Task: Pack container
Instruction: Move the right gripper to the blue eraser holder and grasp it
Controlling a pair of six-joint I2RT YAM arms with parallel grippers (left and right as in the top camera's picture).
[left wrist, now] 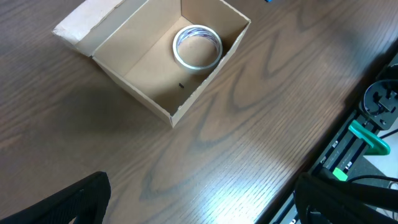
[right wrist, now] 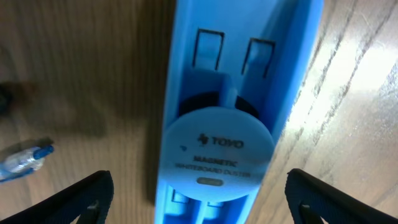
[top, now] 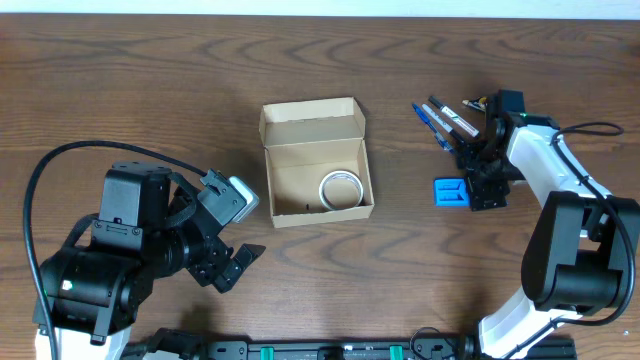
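Observation:
The container (top: 315,160) is an open tan cardboard box at the table's middle, flap lid folded back, with a roll of white tape (top: 340,189) inside; it also shows in the left wrist view (left wrist: 155,53). A blue whiteboard duster (top: 450,192) lies right of it. My right gripper (top: 480,190) is open, its fingers on either side of the duster (right wrist: 224,118) without touching it. Several pens (top: 440,122) lie behind the duster. My left gripper (top: 228,262) is open and empty, near the front left, apart from the container.
The wooden table's front edge (left wrist: 348,134) and a rail with green clamps (left wrist: 367,140) run close to my left gripper. A black cable (top: 60,160) loops at the left. A blue pen (right wrist: 25,158) lies beside the duster.

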